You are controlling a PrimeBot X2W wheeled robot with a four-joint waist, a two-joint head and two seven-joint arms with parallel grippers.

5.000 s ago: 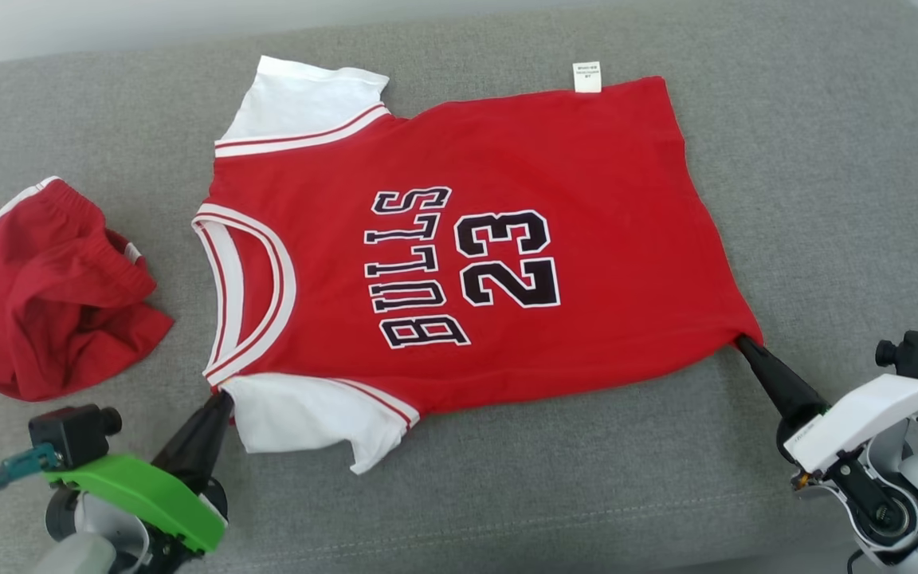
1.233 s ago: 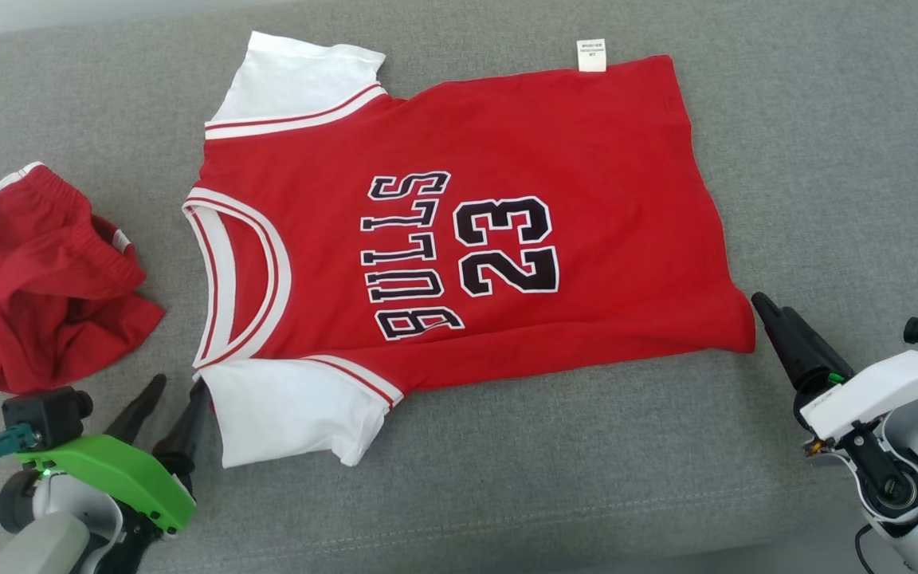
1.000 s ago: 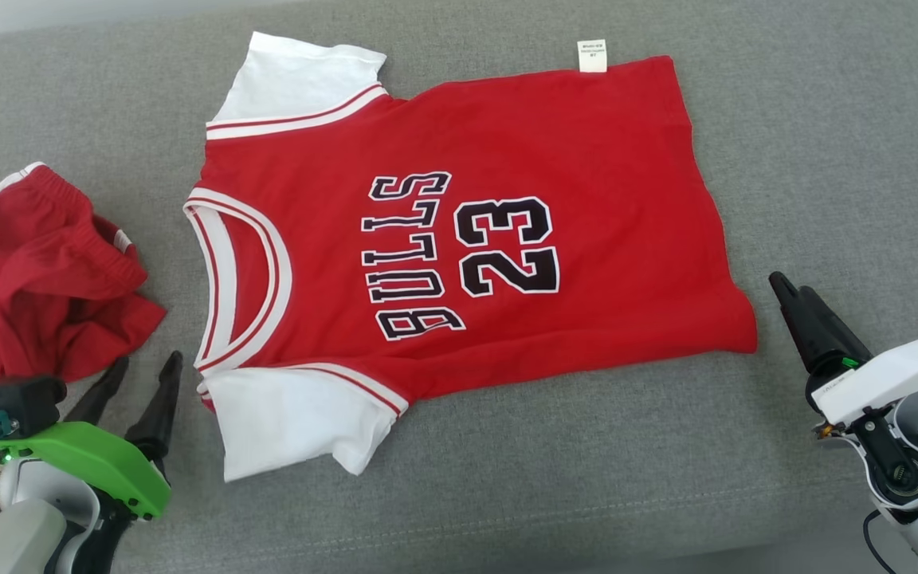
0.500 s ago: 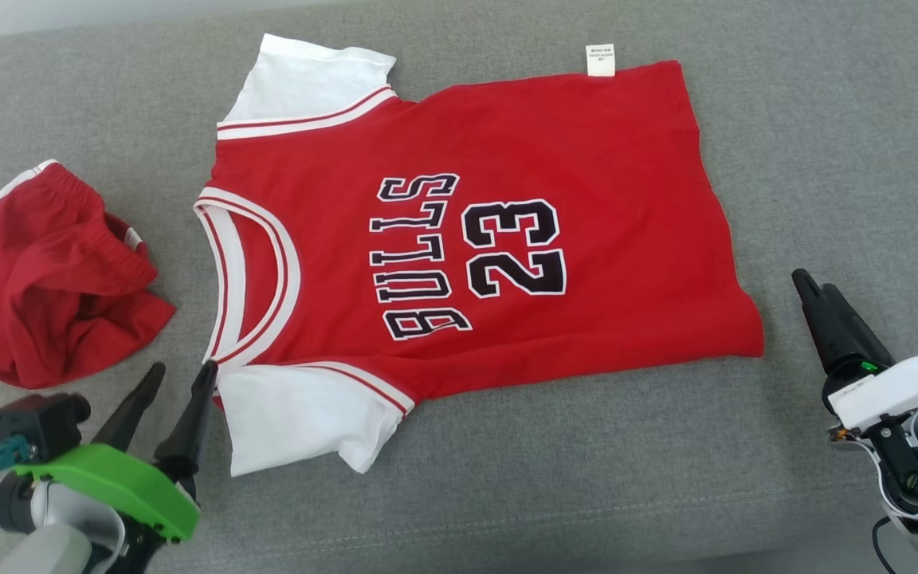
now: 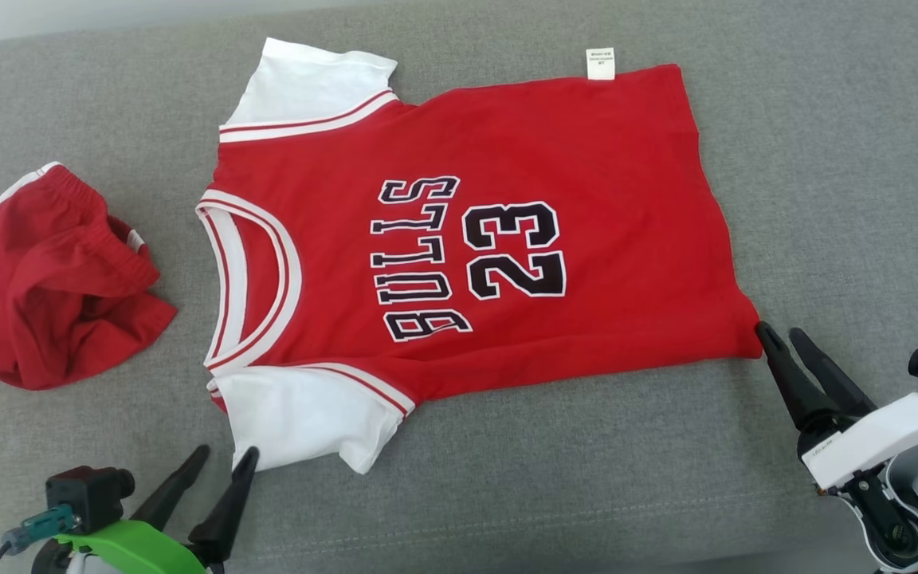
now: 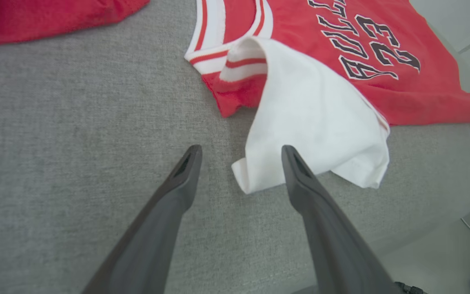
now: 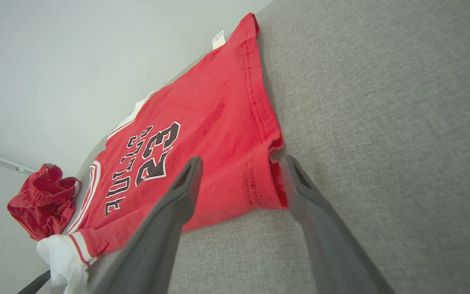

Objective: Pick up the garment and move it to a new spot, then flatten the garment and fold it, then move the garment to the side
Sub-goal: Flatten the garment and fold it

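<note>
On grey cushion (image 5: pixel 825 159), left fingers (image 5: pixel 232 494) spread by sleeve (image 5: pixel 300 414) of jersey (image 5: pixel 507 143) (holding nothing), right fingers (image 5: pixel 786 375) apart — at hem corner (image 5: pixel 742 339).

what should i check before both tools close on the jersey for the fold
1. Left tool open: ok, the near sleeve corner lies between its jaws.
2. Right tool open: ok, straddling the jersey at its near hem corner.
3. Jersey body flat: ok.
4. Near sleeve flat: not ok, rumpled at the shoulder.
5. Red shorts clear of the jersey: ok, lying apart on the sofa.
6. Both fabric layers inside each tool's bite: cannot tell.
</note>
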